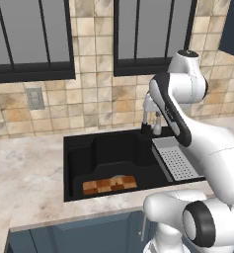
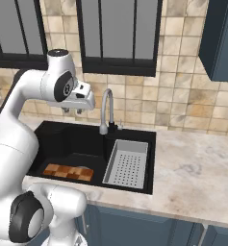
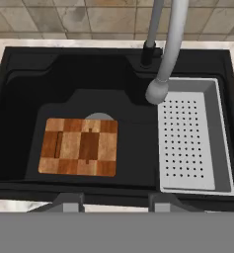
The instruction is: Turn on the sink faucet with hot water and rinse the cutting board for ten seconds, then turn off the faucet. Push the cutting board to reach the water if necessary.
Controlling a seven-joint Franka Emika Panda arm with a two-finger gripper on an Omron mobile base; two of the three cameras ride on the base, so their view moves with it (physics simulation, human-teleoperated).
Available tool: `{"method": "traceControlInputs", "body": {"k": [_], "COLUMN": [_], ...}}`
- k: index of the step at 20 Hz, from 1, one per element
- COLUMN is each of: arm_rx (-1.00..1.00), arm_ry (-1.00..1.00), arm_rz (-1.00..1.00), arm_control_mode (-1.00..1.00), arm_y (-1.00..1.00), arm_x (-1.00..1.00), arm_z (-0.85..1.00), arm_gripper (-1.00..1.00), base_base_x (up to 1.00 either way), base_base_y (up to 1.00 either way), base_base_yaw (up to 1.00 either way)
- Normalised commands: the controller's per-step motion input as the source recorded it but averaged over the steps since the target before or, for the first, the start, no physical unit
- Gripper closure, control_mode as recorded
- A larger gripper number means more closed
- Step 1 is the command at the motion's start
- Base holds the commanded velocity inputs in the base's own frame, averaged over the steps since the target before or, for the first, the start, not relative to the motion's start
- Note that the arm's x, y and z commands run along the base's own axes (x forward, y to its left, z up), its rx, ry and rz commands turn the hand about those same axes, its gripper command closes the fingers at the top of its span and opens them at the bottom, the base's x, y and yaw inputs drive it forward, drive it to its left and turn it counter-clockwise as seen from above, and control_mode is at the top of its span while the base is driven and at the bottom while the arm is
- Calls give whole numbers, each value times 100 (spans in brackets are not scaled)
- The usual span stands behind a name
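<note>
right now no water runs. the small checkered wooden cutting board [image 3: 78, 147] lies flat near the front left corner of the big black sink [image 3: 19, 99]. the gripper [image 2: 72, 111], open and empty, should nudge the lever on the slim silver gooseneck faucet [image 2: 106, 109] gently toward hot.

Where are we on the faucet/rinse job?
Done: nothing visible; no stream from the sink faucet.
In hand: gripper hangs open and empty above the sink, left of the spout.
Left: turn on hot water, rinse the cutting board, lying left of the spout, then shut off.
</note>
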Motion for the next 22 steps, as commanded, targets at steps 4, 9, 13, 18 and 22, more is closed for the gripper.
{"method": "traceControlInputs", "body": {"k": [4, 9, 13, 18, 22], "arm_rx": [0, 2, 0, 0, 0], "arm_ry": [0, 0, 0, 0, 0], "arm_rz": [0, 0, 0, 0, 0], "arm_control_mode": [-100, -100, -100, -100, -100], "arm_y": [-17, -48, -46, -34, -6], "arm_x": [5, 23, 35, 49, 34], "arm_z": [0, 0, 0, 0, 0], "arm_gripper": [-100, -100, -100, -100, -100], "base_base_x": [0, 0, 0, 0, 0], "base_base_y": [0, 0, 0, 0, 0], "base_base_yaw": [0, 0, 0, 0, 0]}}
